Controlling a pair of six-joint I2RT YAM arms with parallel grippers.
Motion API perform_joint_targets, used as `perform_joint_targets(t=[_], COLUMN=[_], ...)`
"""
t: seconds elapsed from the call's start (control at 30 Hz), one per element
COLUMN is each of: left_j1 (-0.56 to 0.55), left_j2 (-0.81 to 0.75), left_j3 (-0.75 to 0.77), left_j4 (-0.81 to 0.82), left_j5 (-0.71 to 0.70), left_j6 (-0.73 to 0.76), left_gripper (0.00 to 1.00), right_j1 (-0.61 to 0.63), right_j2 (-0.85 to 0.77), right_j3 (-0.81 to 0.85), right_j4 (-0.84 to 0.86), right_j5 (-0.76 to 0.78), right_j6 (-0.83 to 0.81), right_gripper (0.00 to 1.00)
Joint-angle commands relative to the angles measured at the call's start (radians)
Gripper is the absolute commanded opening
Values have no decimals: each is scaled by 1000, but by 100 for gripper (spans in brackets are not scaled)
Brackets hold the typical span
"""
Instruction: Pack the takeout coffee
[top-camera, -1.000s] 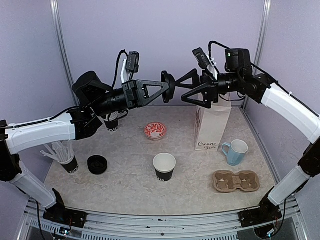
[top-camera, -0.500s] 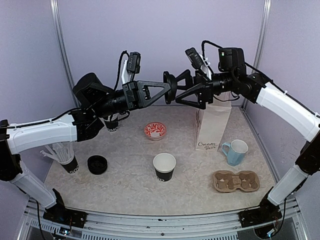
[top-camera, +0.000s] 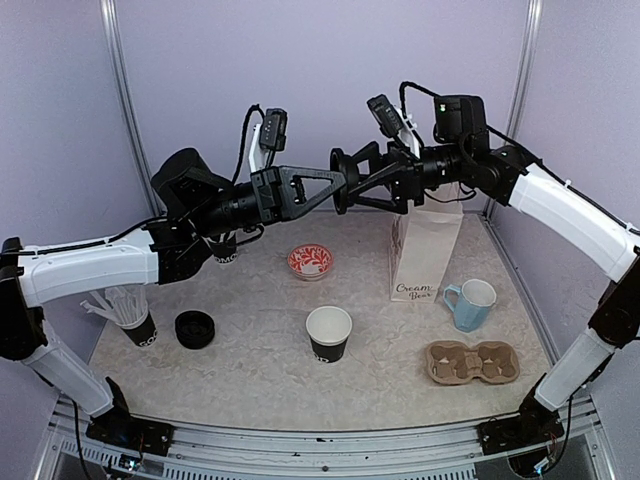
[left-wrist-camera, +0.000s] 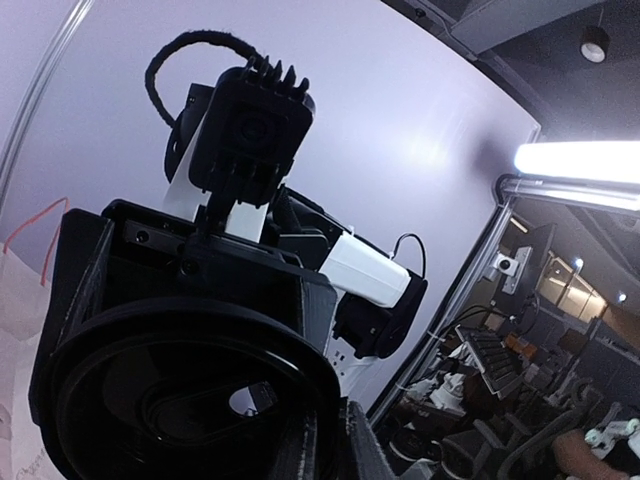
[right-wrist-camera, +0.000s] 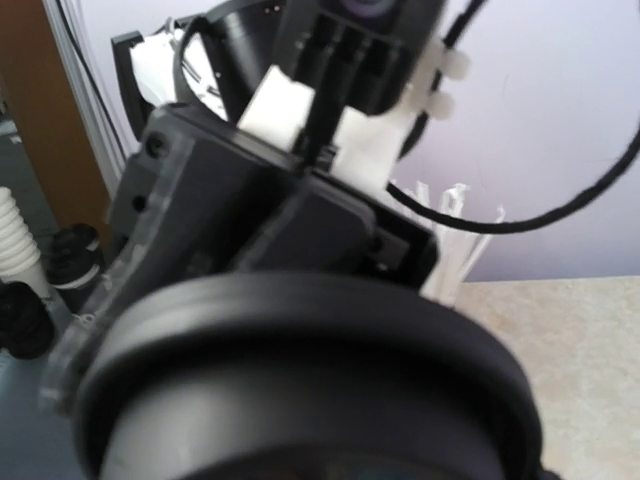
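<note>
My left gripper (top-camera: 336, 184) is raised high over the table and shut on the rim of a black plastic lid (top-camera: 337, 162), held on edge. In the left wrist view the lid (left-wrist-camera: 170, 400) fills the lower left, with my fingers (left-wrist-camera: 345, 445) pinching its edge. My right gripper (top-camera: 354, 182) faces it with its jaws spread above and below the lid, open. The right wrist view shows the lid (right-wrist-camera: 300, 380) blurred and very close. An open black paper cup (top-camera: 329, 333) stands at the table's centre. A second black cup (top-camera: 226, 250) is partly hidden behind the left arm.
Another black lid (top-camera: 194, 329) lies at the left, beside a black cup full of white straws (top-camera: 130, 310). A red patterned bowl (top-camera: 310, 261), a white paper bag (top-camera: 425, 255), a light-blue mug (top-camera: 472, 303) and a cardboard cup carrier (top-camera: 472, 362) are also on the table.
Both arms have moved toward each other. The right gripper has come left, so its open jaws now flank the lid held by the left gripper.
</note>
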Motion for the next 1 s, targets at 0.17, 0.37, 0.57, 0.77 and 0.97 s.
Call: perform_joint_targets(t=[0.17,0.37,0.57,0.77,0.97], left_j1=[-20,-48,-62,-69,-85], left_j2=[-111,-252,-157,-54,56], left_j3=[64,-24,-148,-254,-274], left_j4=[-502,-852,-1045,-1022,-944], left_j5=[-254,-673,-886,-843,-777], left_j6=[324,432,349,285,284], left_gripper=[54,63,51,50,50], right_j1=[-5,-18,-18,-7,16], right_j2=[-32,-67,-85,-55,-50], right_j3=[-65,-140,-204,-170,-199], right_j4=[-98,-288,-397,-516,-514], right_j5=[113,297,433,539,607], right_j6=[-148,-394,-556,-648,-687], right_gripper=[76,76,76,75,75])
